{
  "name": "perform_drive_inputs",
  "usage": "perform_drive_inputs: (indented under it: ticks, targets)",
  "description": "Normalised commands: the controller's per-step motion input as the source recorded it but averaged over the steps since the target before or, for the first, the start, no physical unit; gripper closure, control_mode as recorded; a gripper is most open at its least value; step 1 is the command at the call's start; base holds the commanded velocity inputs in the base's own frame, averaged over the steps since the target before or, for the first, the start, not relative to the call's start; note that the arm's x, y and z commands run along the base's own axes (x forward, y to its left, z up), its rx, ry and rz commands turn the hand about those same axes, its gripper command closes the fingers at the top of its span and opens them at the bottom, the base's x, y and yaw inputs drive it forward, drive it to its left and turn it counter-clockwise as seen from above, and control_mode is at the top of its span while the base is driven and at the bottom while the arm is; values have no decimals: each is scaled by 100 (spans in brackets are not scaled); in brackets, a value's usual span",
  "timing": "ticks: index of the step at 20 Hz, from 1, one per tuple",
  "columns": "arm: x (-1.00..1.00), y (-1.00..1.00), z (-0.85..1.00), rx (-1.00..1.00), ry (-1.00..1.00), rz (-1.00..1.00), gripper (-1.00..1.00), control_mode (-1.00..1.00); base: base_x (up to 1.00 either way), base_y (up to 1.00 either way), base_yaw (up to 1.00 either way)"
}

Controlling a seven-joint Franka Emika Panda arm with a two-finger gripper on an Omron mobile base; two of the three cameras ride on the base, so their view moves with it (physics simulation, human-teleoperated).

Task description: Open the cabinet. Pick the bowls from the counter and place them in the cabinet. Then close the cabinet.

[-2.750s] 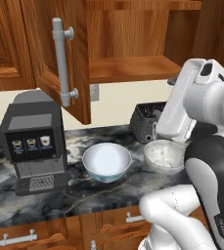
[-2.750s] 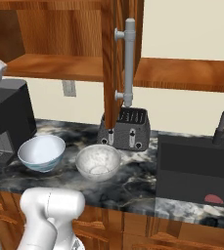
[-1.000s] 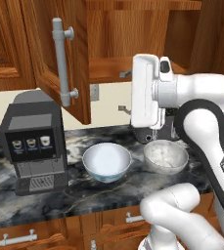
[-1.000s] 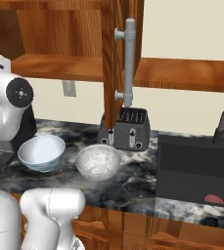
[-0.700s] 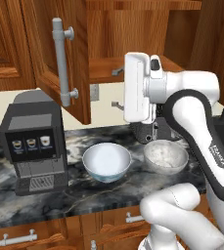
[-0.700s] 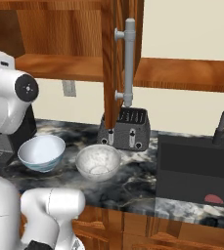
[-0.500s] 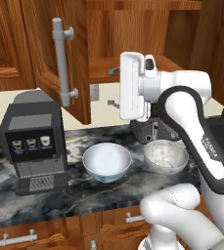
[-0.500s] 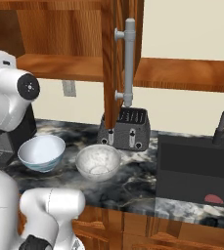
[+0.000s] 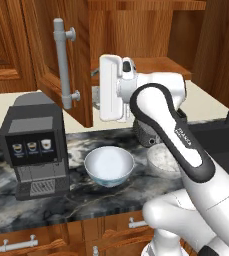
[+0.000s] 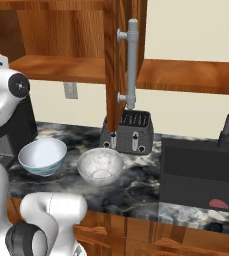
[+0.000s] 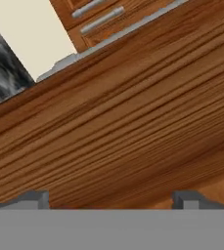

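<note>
Marble counter (image 10: 136, 187) bears bowls (image 10: 100, 165), toaster (image 10: 129, 132).

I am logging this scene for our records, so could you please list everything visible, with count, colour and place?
cabinet: one, reddish-brown wood, on the wall above the counter, both doors swung open.
bar handles: two, grey, upright, one on each open door.
counter: one, dark marble with pale veining.
bowls: two on the counter, side by side; white with blue outside, speckled grey-white.
coffee machine: one, black and grey, left end of counter.
toaster: one, dark grey, at the wall.
sink: one, black, right.
drawers: wood, grey handles, below.
claw: one, open, facing wood.
</note>
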Motion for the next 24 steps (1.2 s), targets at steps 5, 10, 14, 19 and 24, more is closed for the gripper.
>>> perform_drive_inputs:
  ticks: [5, 10, 14, 19, 24]
  targets:
    - [22, 56, -4, 0, 0, 4, -100, -100, 0, 0, 0]
    - [2, 65, -5, 0, 0, 7, -100, -100, 0, 0, 0]
    - [0, 71, -10, 0, 0, 8, -100, -100, 0, 0, 0]
    - [0, 46, -9, 0, 0, 4, -100, -100, 0, 0, 0]
    - [-6, -5, 0, 0, 0, -4, -100, -100, 0, 0, 0]
